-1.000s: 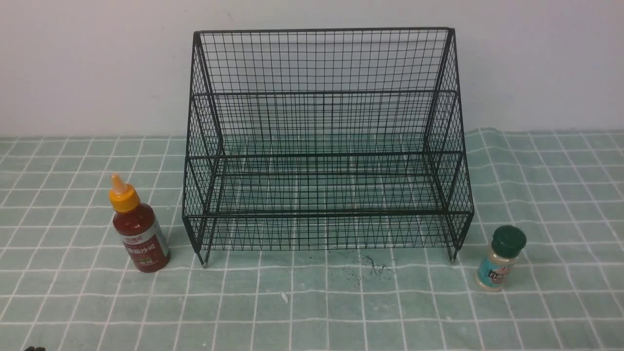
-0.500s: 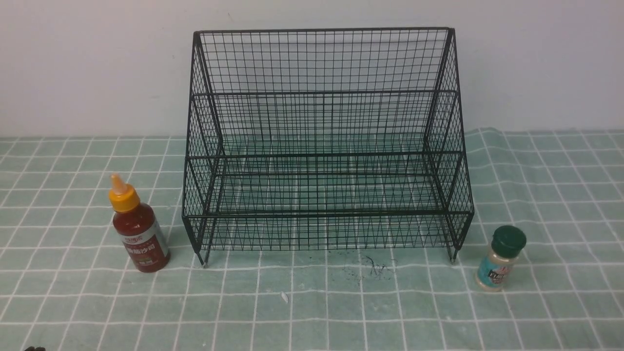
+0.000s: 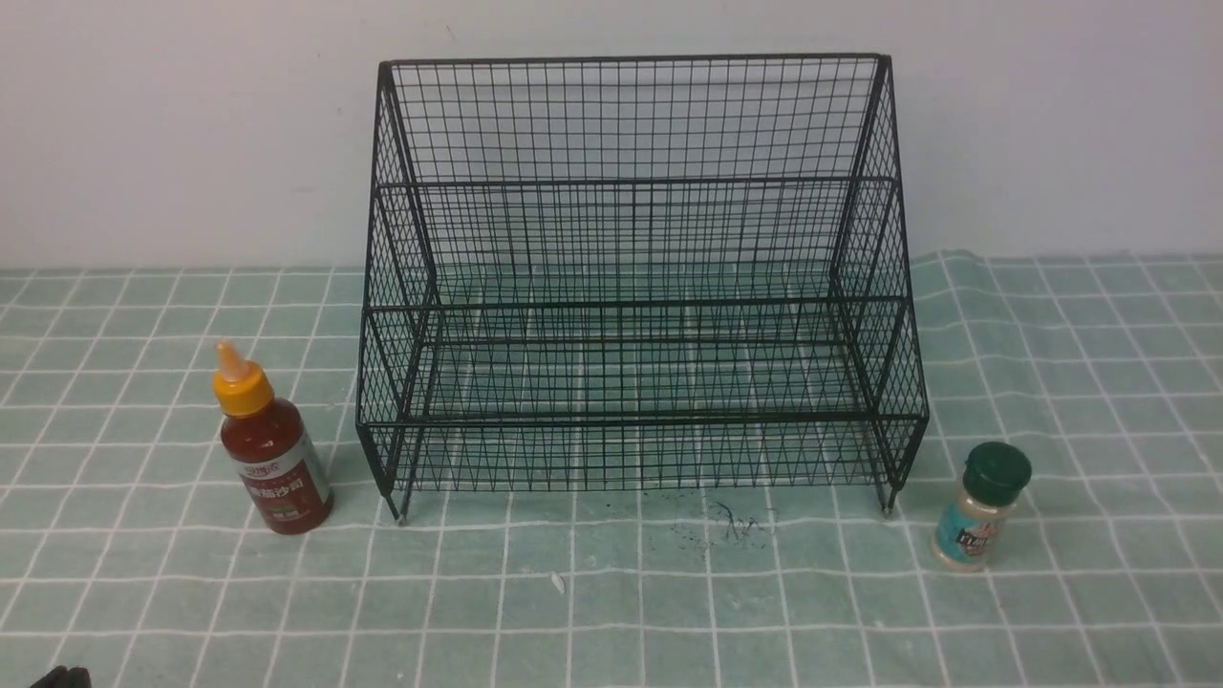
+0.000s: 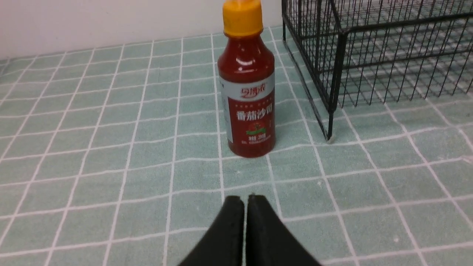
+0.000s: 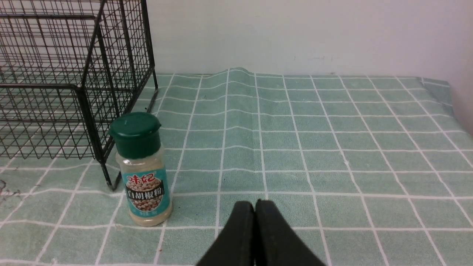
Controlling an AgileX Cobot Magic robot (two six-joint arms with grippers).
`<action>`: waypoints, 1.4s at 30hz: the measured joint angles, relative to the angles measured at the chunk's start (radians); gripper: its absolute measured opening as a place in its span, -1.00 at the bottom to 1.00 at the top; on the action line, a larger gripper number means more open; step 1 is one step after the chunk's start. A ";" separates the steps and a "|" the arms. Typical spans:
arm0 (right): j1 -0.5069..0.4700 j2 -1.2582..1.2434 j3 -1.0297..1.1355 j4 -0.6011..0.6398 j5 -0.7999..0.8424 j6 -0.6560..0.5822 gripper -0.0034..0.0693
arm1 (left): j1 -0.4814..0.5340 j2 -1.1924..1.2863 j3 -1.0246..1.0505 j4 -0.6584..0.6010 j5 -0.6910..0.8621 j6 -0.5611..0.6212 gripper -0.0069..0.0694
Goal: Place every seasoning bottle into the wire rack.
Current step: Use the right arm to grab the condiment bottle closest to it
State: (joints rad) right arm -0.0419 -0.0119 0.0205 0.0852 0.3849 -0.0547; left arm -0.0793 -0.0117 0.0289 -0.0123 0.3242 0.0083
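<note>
The dark-red sauce bottle (image 3: 275, 451) with an orange-yellow nozzle cap stands upright left of the black wire rack (image 3: 631, 287). It also shows in the left wrist view (image 4: 248, 92), ahead of my left gripper (image 4: 245, 197), which is shut and empty, apart from it. The beige shaker jar (image 3: 980, 506) with a dark green cap stands right of the rack's front right foot. In the right wrist view the jar (image 5: 144, 170) stands off to one side of my right gripper (image 5: 254, 203), shut and empty. The rack holds nothing.
A green checked cloth (image 3: 611, 592) covers the table, with a raised wrinkle (image 5: 236, 74) near the wall behind the jar. A white wall (image 3: 191, 124) stands behind the rack. Dark smudges (image 3: 726, 526) mark the cloth before the rack.
A dark tip of the left arm at the bottom left corner of the front view has crept slightly further in. The bottles and rack have not moved.
</note>
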 joint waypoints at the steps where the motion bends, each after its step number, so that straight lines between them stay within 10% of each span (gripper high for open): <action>1: 0.000 0.000 0.000 0.021 -0.009 0.023 -0.95 | 0.000 0.000 0.000 -0.018 -0.033 -0.008 -0.83; 10: 0.001 0.000 0.007 0.533 -0.247 0.292 -0.95 | 0.000 0.000 0.000 -0.254 -0.360 -0.184 -0.83; 22: 0.009 0.005 -0.118 0.539 -0.255 0.154 -0.95 | 0.000 0.000 -0.031 -0.281 -0.625 -0.198 -0.83; 26: 0.013 0.128 -0.357 0.466 -0.120 0.040 -0.95 | 0.000 0.062 -0.243 -0.213 -0.440 -0.181 -0.83; 35: 0.013 0.805 -0.914 0.324 0.572 -0.094 -0.95 | 0.000 0.694 -0.853 -0.145 0.752 -0.091 -0.83; 42: 0.031 1.196 -1.145 0.186 0.786 -0.107 -0.90 | 0.000 0.945 -0.918 -0.130 0.906 0.033 -0.83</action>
State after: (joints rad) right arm -0.0109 1.1846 -1.1247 0.2715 1.1713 -0.1615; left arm -0.0793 0.9331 -0.8889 -0.1420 1.2307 0.0415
